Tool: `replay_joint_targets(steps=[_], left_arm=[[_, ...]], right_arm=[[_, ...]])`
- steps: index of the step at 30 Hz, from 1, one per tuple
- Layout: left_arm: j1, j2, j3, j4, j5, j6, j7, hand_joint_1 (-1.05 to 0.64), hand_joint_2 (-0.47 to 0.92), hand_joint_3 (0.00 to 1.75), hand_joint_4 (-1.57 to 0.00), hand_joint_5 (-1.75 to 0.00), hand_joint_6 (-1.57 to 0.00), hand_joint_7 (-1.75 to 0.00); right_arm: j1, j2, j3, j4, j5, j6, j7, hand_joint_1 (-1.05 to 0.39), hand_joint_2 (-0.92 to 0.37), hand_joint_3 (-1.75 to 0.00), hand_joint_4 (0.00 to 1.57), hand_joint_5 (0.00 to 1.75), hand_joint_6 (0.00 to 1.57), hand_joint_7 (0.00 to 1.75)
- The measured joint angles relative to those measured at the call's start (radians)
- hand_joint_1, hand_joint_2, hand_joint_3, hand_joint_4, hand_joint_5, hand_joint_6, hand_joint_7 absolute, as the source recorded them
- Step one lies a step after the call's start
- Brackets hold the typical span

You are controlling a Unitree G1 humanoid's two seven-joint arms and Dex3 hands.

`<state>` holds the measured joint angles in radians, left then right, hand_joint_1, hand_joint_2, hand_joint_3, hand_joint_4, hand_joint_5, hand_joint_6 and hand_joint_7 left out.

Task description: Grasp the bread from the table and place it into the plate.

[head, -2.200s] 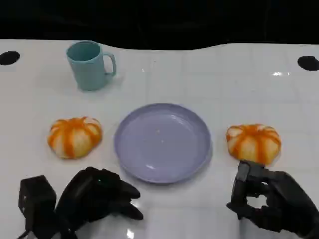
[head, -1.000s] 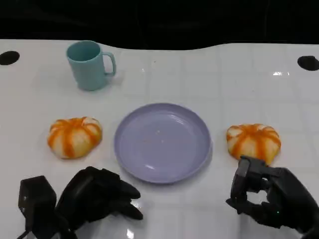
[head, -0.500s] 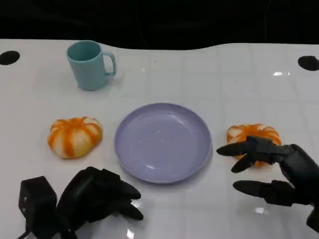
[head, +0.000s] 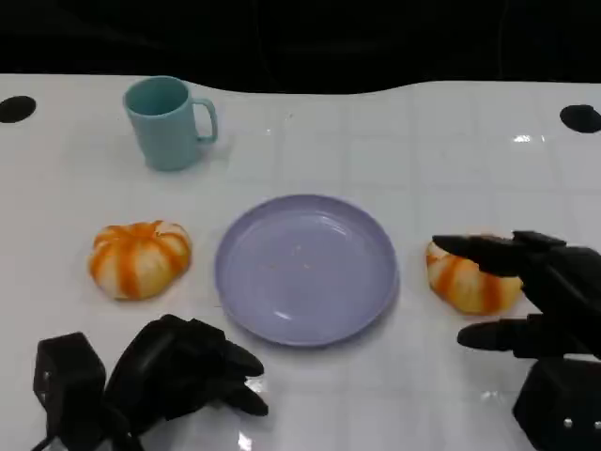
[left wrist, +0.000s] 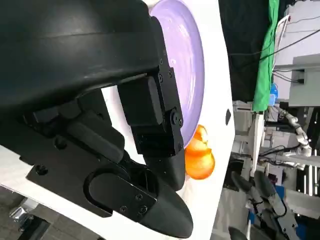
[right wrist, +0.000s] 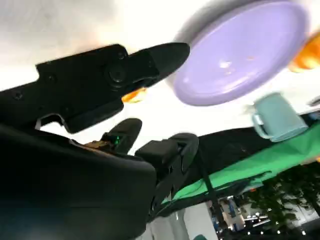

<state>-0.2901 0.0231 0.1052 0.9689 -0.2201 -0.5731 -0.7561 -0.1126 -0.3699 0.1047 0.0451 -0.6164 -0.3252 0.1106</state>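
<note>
Your right hand (head: 526, 291) has its fingers spread apart around the right-hand bread roll (head: 467, 280), one finger over its top and one above the worktop (head: 394, 141) in front; no grip shows. That roll lies just beside the plate's (head: 306, 269) right rim, with bare worktop between. Your left hand (head: 183, 366) sits curled, holding nothing, near the front edge. A second roll (head: 140, 257) lies left of the plate and a mug (head: 167, 123) stands behind it, well apart.
</note>
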Motion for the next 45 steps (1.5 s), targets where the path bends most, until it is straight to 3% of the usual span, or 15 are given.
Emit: replay_joint_targets(steps=[4, 12, 22, 34, 36, 39, 41, 42, 43, 45], left_arm=[[0.001, 0.000, -0.001, 0.000, 0.000, 0.000, 0.000, -1.05, 0.80, 0.00, -1.57, -0.22, -1.55, 0.00], [0.007, -0.001, -0.001, -0.009, -0.003, 0.007, 0.000, -1.05, 0.79, 0.00, -1.57, -0.23, -1.56, -0.01], [0.017, -0.002, -0.001, -0.040, -0.008, 0.033, -0.001, -1.05, 0.78, 0.00, -1.57, -0.22, -1.56, 0.00], [0.038, -0.003, -0.005, -0.076, -0.008, 0.045, 0.000, -1.05, 0.78, 0.00, -1.57, -0.22, -1.56, 0.00], [0.039, -0.004, -0.005, -0.079, -0.008, 0.045, 0.000, -1.05, 0.78, 0.00, -1.57, -0.22, -1.56, 0.00], [0.041, -0.004, -0.005, -0.080, -0.008, 0.045, 0.000, -1.05, 0.77, 0.00, -1.57, -0.22, -1.55, 0.00], [0.043, -0.004, -0.005, -0.081, -0.008, 0.046, 0.000, -1.05, 0.78, 0.00, -1.57, -0.22, -1.55, 0.00], [0.044, -0.004, -0.006, -0.082, -0.008, 0.046, 0.000, -1.05, 0.78, 0.00, -1.56, -0.22, -1.55, 0.00], [0.045, -0.004, -0.006, -0.084, -0.007, 0.046, 0.000, -1.05, 0.78, 0.00, -1.56, -0.22, -1.55, 0.00], [0.047, -0.004, -0.007, -0.087, -0.007, 0.046, 0.000, -1.05, 0.78, 0.00, -1.56, -0.21, -1.55, 0.00]], right_arm=[[-0.021, -0.017, 0.032, -0.005, -0.135, 0.059, -0.053, -0.69, -0.90, -0.02, 0.17, 0.39, 0.28, 0.00], [-0.070, -0.034, 0.100, 0.026, -0.250, 0.152, -0.068, -0.69, -0.89, 0.00, 0.11, 0.36, 0.23, 0.00], [-0.169, -0.036, 0.199, 0.185, -0.294, 0.207, -0.074, -0.72, -0.89, 0.00, 0.13, 0.34, 0.25, 0.01], [-0.333, 0.009, 0.324, 0.522, -0.315, 0.238, -0.194, -0.70, -0.91, -0.01, 0.23, 0.22, 0.27, 0.01], [-0.353, 0.016, 0.338, 0.564, -0.314, 0.238, -0.210, -0.68, -0.92, -0.01, 0.25, 0.20, 0.29, 0.01], [-0.377, 0.023, 0.351, 0.617, -0.303, 0.226, -0.253, -0.47, -0.91, 0.00, 0.46, 0.24, 0.44, 0.05], [-0.390, 0.033, 0.351, 0.657, -0.285, 0.208, -0.294, -0.32, -0.91, 0.00, 0.68, 0.37, 0.62, 0.07], [-0.394, 0.037, 0.352, 0.676, -0.279, 0.198, -0.315, -0.27, -0.92, -0.01, 0.69, 0.79, 0.75, 0.06], [-0.398, 0.040, 0.352, 0.691, -0.272, 0.187, -0.336, -0.23, -0.92, -0.04, 0.75, 1.08, 0.89, 0.09], [-0.406, 0.042, 0.355, 0.721, -0.268, 0.154, -0.399, -0.20, -0.92, -0.24, 0.89, 1.34, 1.17, 0.15]])
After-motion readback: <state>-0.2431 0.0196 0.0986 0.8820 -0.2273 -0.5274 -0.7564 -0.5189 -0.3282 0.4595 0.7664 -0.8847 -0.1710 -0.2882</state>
